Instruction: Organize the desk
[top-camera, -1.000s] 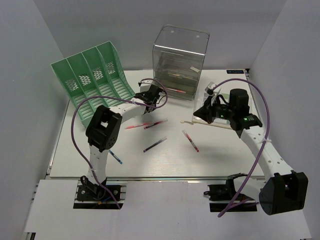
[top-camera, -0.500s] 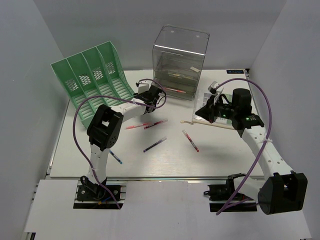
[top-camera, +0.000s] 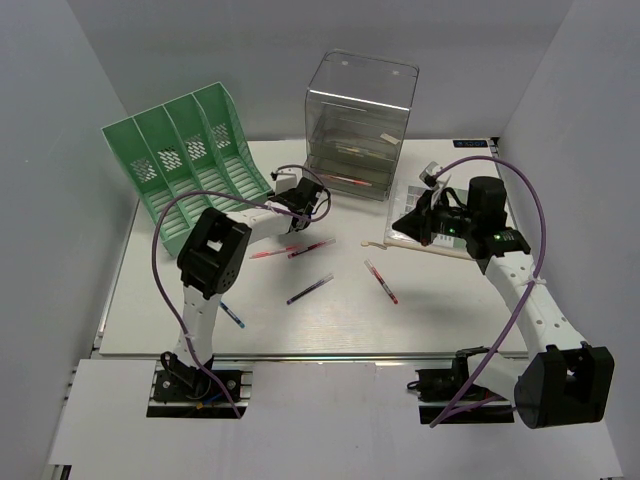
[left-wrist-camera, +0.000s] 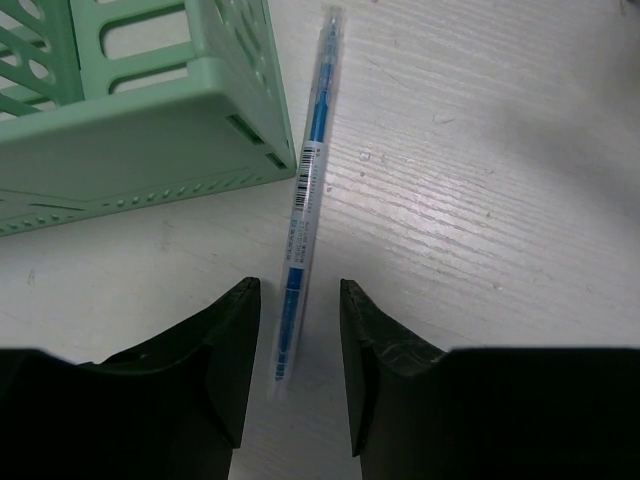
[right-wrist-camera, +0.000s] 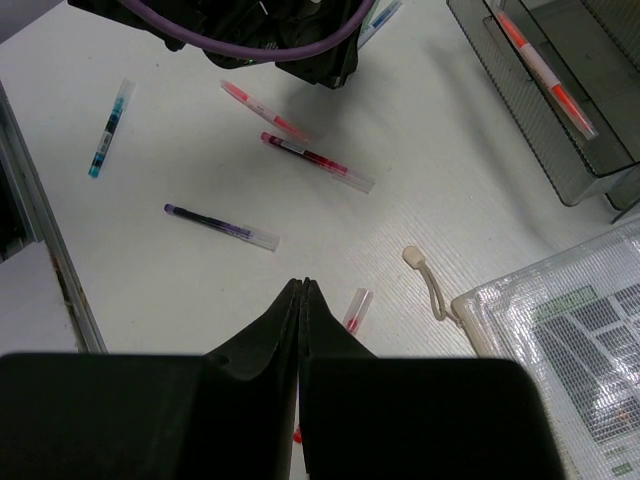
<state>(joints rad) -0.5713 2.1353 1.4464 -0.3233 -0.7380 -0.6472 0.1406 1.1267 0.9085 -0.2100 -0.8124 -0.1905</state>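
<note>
The white desk (top-camera: 450, 300) holds several loose pens. My left gripper (top-camera: 304, 196) is low by the green file rack (top-camera: 190, 150). In the left wrist view it (left-wrist-camera: 298, 300) is open, and its jaws straddle the near end of a blue pen (left-wrist-camera: 308, 180) that lies flat beside the rack's corner (left-wrist-camera: 150, 150). My right gripper (top-camera: 408, 222) hovers above the desk near the clear zip pouch (top-camera: 440, 240). In the right wrist view it (right-wrist-camera: 303, 285) is shut and empty, with a red pen (right-wrist-camera: 355, 308) just beyond its tips.
A clear drawer box (top-camera: 360, 125) stands at the back with an orange pen (right-wrist-camera: 545, 70) in its tray. A purple pen (top-camera: 310, 289), a dark red pen (top-camera: 312, 248), a pink pen (top-camera: 272, 254) and a short blue pen (top-camera: 231, 315) lie mid-desk. Grey walls enclose the sides.
My left arm has shifted slightly, keeping its gripper by the rack's corner. My right gripper has drawn back a little toward the pouch's far end.
</note>
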